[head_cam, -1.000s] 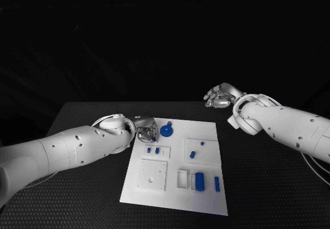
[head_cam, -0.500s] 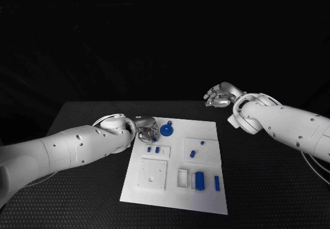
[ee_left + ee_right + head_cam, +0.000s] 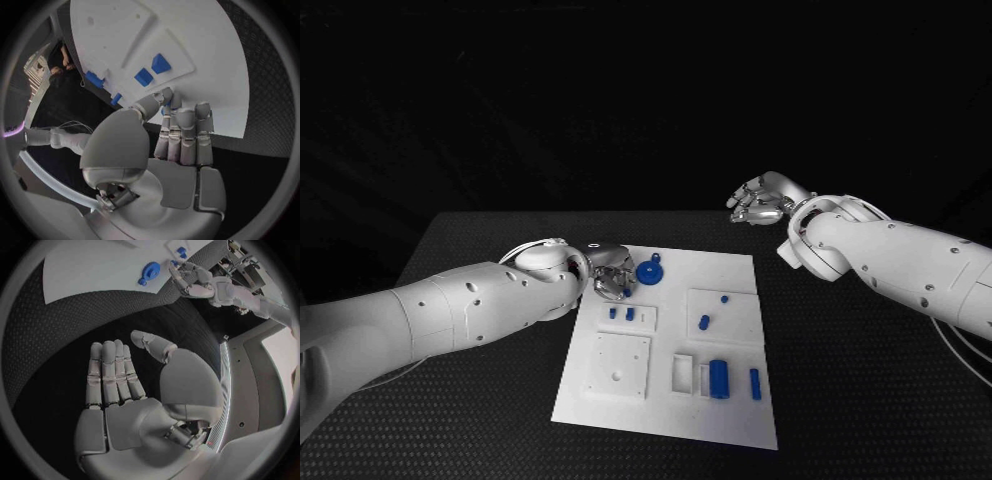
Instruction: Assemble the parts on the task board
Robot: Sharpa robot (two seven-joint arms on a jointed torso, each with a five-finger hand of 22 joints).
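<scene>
One black table [image 3: 473,400] under white task board [image 3: 733,410]

Hard light from above picks out the white task board [image 3: 733,400] against a black tabletop [image 3: 877,400] in the head view, while the room behind falls away to near-total darkness. The white arms are brightly lit on their upper faces and shade off below; the left hand [image 3: 607,274] catches small glints on its metal. In both wrist views the fisheye lens bends the board's straight edges into curves and rings each circle with a dark frame. The right hand [image 3: 134,390] there looks evenly lit and sharp, with soft shade between its fingers. A bright panel glares at the rim of the right wrist view.
</scene>
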